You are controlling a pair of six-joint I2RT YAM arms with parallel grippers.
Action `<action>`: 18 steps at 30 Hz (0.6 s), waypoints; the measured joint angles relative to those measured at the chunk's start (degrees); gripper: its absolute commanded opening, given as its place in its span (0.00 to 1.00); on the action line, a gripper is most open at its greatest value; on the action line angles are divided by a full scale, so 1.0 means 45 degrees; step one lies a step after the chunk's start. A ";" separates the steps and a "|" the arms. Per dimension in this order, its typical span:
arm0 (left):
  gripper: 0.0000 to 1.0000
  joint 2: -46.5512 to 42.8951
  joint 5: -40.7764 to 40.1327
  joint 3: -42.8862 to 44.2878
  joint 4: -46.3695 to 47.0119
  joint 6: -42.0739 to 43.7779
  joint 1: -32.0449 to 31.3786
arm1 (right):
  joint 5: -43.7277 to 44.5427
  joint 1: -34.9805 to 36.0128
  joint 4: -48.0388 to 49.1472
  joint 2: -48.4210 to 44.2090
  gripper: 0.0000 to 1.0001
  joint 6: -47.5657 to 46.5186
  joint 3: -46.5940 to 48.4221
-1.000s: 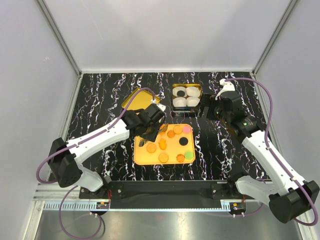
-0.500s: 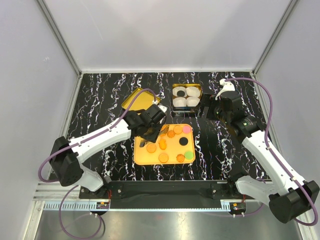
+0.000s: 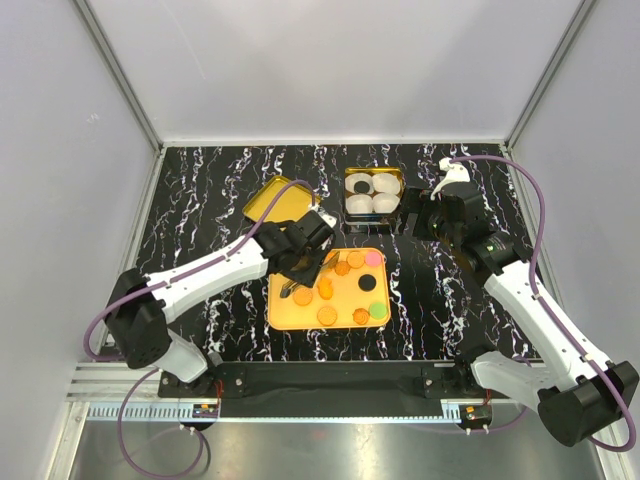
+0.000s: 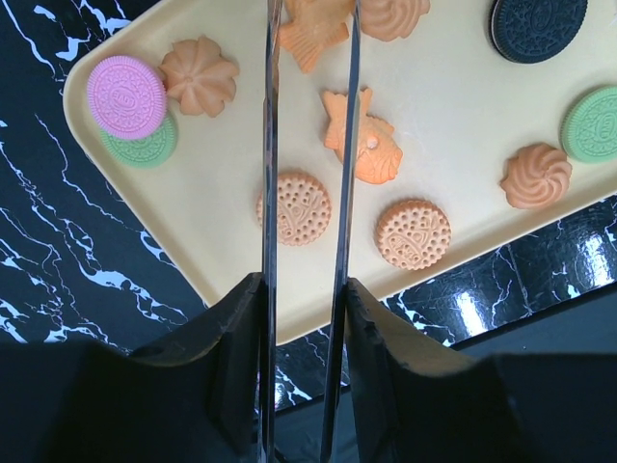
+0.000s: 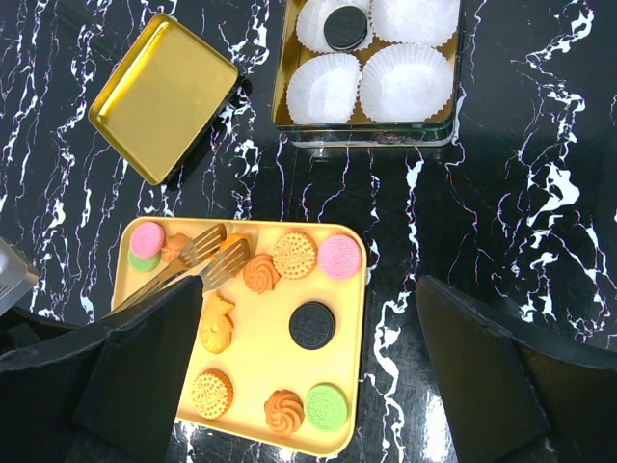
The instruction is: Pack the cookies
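Left gripper (image 4: 304, 289): jaws part closed, clamped on the two flat steel blades of a pair of tongs (image 4: 269, 193). The blades run from between the black fingers up the centre of the left wrist view, narrow and near parallel. A fish-shaped cookie (image 4: 313, 29) lies between them at the top edge – contact with the tips cannot be confirmed

Tray (image 4: 453, 125): pale yellow, rectangular, rounded corners, smooth finish. It sits on a black table (image 5: 501, 174) veined in white like marble. The cookies (image 4: 413, 233) lie loose on it, with a pink disc overlapping a green one at the upper left of the left wrist view. Types noted – dotted round biscuits, ridged swirls and fish shapes, all orange; embossed sandwich discs in black, green and pink

Right gripper (image 5: 310, 299): jaws spread wide, gripping nothing, just right of the tin in the top view

Tin (image 5: 366, 133), beyond the tray: gold metal, open, holding four white fluted paper cups (image 5: 405, 82). One cup, at the top of the right wrist view, holds a black cookie (image 5: 342, 27)

Lid (image 5: 162, 95): gold, lying hollow side up on the table at the upper left of the right wrist view, apart from tin and tray
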 measured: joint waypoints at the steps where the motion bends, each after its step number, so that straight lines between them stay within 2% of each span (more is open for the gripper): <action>1: 0.40 0.0015 -0.0005 0.0000 0.0005 0.0005 0.0000 | 0.0000 0.0000 0.0000 0.0000 1.00 -0.0005 -0.0005; 18: 0.43 0.0019 -0.0209 -0.0073 -0.0034 -0.0005 0.0126 | 0.0000 0.0000 0.0000 0.0000 1.00 -0.0019 -0.0049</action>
